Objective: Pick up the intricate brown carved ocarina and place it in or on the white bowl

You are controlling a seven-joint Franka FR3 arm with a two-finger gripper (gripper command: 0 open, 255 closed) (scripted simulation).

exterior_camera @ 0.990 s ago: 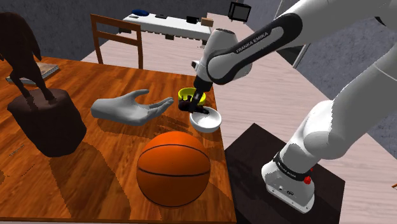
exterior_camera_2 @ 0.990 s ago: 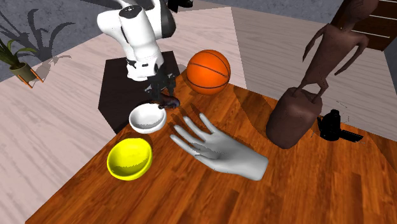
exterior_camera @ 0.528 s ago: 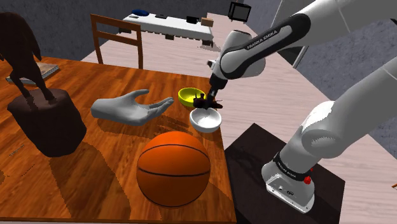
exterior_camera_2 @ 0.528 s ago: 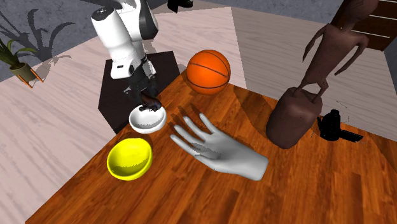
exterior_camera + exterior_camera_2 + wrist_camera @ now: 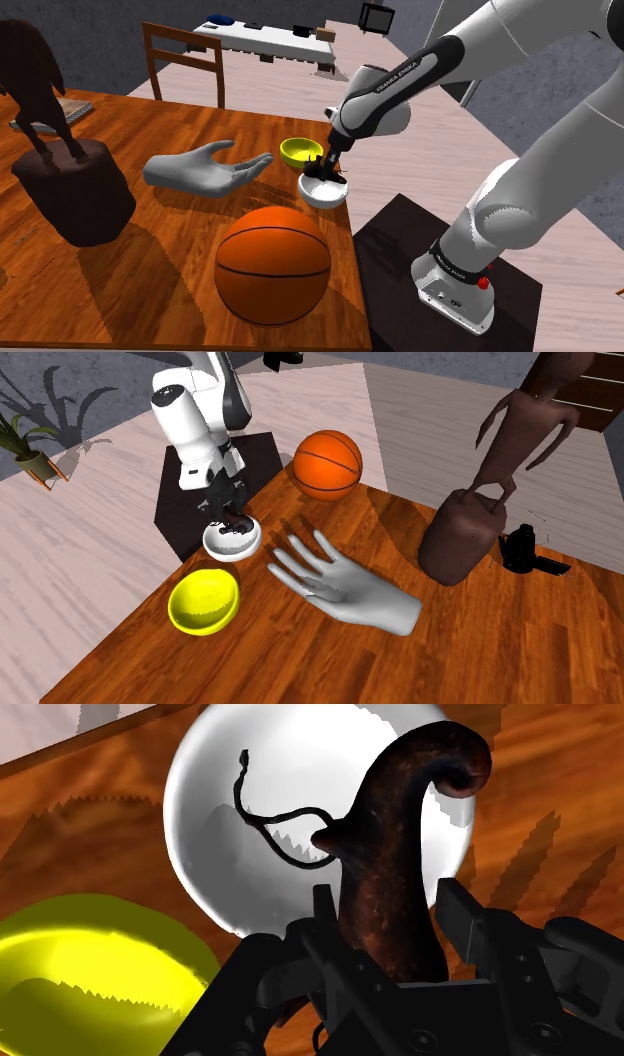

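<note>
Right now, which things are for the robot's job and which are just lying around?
For the job: brown ocarina, white bowl, gripper holding the ocarina above that bowl.

Just lying about: yellow bowl, basketball, grey hand model, dark statue, black camera.

Bright, uneven light in all three views. In the shoulder view, soft dark shadows lie on the desk (image 5: 60,310) between the basketball (image 5: 273,264) and the dark pedestal (image 5: 72,195), and the wood carries a faint sheen. In the second exterior view, a potted plant (image 5: 25,447) casts long leaf shadows on the grey surface behind it. In the wrist view, shadows on the wood have saw-toothed edges. The yellow bowl (image 5: 90,964) glares. Grey shade lies inside the white bowl (image 5: 250,824), beside the ocarina (image 5: 400,854).
</note>
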